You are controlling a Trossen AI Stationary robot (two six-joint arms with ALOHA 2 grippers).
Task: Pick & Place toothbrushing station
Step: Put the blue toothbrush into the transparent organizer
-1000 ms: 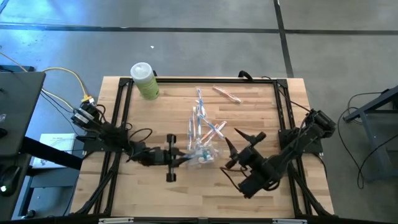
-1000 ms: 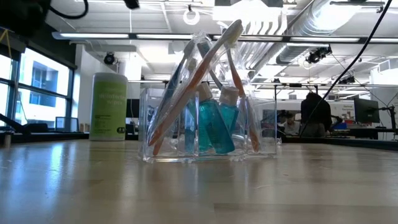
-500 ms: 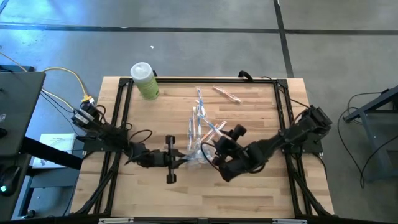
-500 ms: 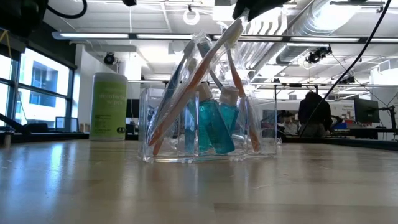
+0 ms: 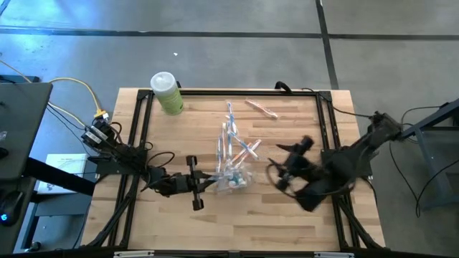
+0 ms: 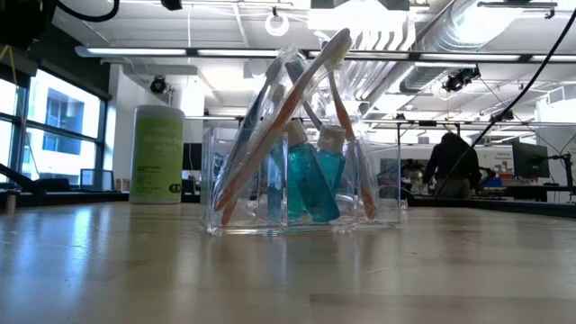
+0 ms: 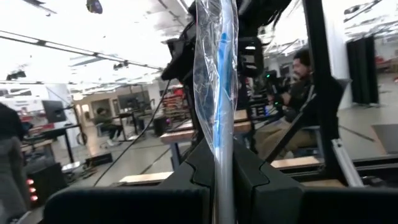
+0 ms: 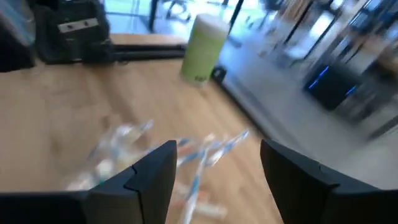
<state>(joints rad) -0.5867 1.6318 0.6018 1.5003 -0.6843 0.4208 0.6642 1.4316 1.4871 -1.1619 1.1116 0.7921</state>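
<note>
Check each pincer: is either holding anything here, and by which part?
The left pincer is shut on a blue-and-white toothbrush in its clear wrapper, held up well above the table. The right pincer stands open and empty, off to the holder's right.

Bare table (image 5: 237, 226) front of the holder (image 5: 235, 179); left gripper (image 5: 208, 183) blocks one side (bottle (image 5: 167, 93) far corner).
</note>
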